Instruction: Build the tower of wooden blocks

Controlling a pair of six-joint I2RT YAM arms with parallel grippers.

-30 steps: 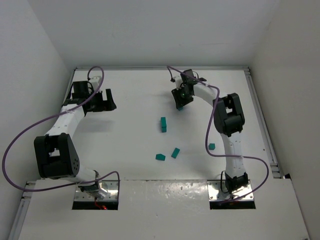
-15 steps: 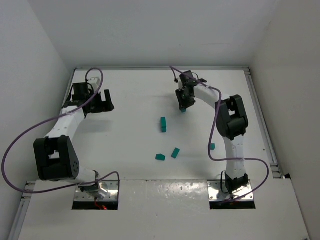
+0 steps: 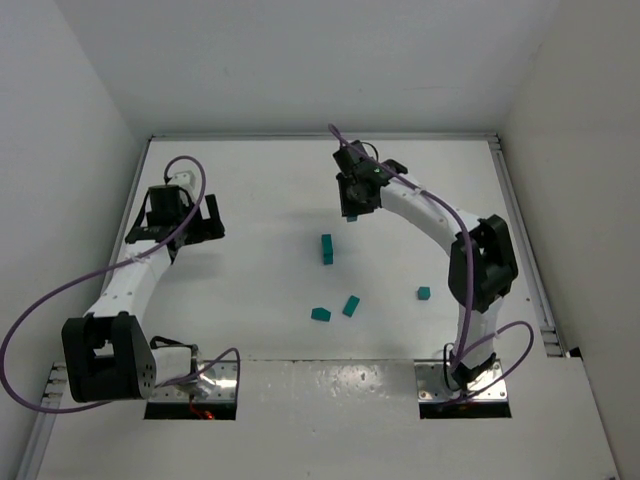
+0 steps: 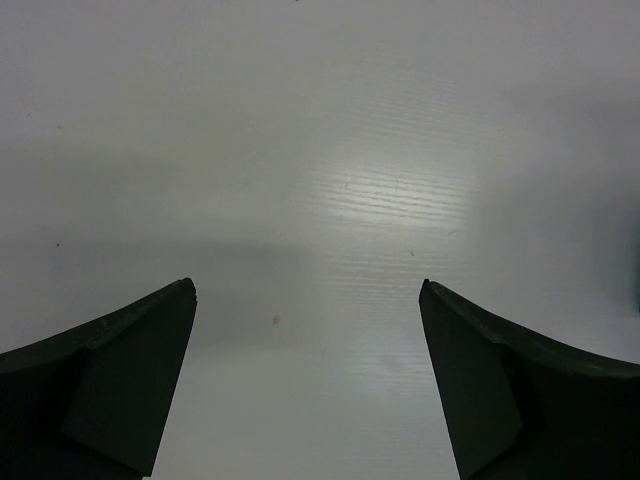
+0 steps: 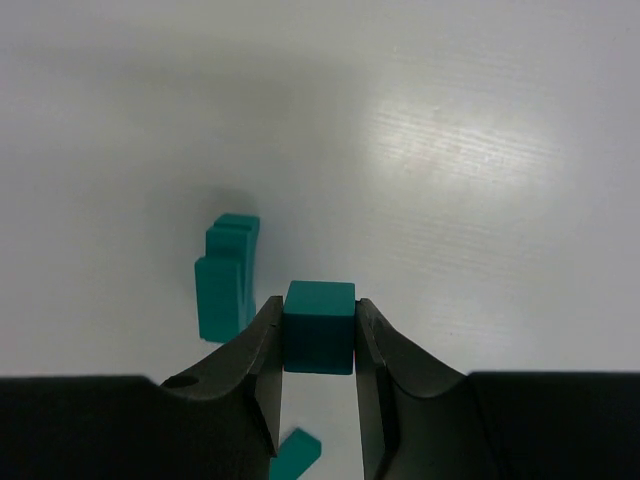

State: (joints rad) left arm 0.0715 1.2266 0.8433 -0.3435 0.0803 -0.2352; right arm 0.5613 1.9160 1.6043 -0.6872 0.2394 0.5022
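Right wrist view: right tool [image 5: 317, 310] clamps a small teal-green wooden cube [image 5: 319, 330] over the white counter [image 5: 480, 150], near the narrow teal-green block tower [image 5: 225, 285]; centre it above, lower squarely, release gently.

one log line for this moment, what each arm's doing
right gripper: shut on cube block, not yet on tower | left gripper: open, holding nothing | three loose blocks on table

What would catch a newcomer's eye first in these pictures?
The right gripper pinches a small teal block above the far middle of the white table. Just nearer stands a short teal tower, with three loose blocks scattered closer to the arms. The left gripper hangs open at the far left.
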